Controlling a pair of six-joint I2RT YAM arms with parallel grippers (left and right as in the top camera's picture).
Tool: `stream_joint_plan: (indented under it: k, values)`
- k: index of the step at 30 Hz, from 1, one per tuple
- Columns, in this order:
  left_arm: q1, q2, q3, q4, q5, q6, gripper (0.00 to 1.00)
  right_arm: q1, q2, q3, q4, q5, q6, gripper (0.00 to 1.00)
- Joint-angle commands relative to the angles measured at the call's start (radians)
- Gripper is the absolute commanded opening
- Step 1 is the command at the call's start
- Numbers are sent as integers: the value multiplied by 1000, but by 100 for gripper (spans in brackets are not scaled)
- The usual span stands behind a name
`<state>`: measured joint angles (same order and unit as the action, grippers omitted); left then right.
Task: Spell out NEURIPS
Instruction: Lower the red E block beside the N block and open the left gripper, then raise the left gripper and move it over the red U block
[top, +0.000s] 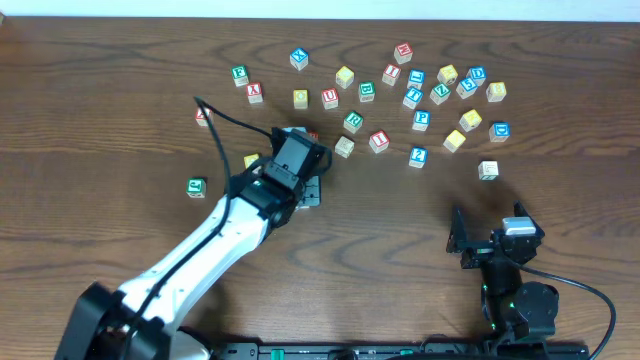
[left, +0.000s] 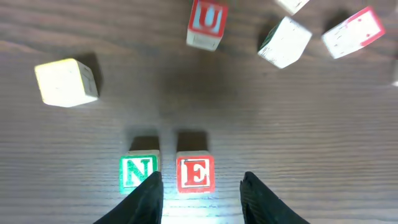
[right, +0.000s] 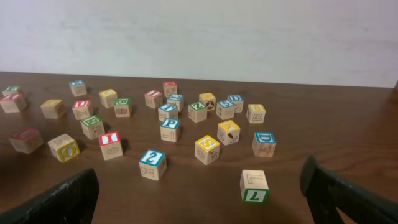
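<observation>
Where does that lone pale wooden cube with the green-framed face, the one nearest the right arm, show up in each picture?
Overhead: the pale wooden cube with a green-framed face sits at the right, alone below the cluster.
Left wrist: not in it.
Right wrist: it sits low and right of centre, nearest the camera.
Shared landmark: the blue-topped wooden cube, to its left in both views.

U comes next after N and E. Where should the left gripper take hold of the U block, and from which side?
Grip the U block by its two opposite side faces, coming straight down from above. It sits flat, U facing up, so those sides are upright and parallel. There is a gap on either side; the nearest pale block stands apart.
</observation>
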<state>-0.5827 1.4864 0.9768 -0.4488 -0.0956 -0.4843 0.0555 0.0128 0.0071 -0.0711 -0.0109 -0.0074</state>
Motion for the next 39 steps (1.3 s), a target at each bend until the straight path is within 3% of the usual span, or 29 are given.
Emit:
stream_joint_plan:
  k: [1,11,25,39]
  values:
    - [5,-64,38,-22,-22,20,43,-8,-4,-1,-5,1,14,99]
    - [27,-90,214,-206,-29,69,44,-8,-4,-1,-5,1,14,99]
    - [29,-70,356,-283,-29,72,45,-8,-4,-1,-5,1,14,99]
    - [49,294,705,-473,-17,89,45,-8,-4,-1,-5,1,14,99]
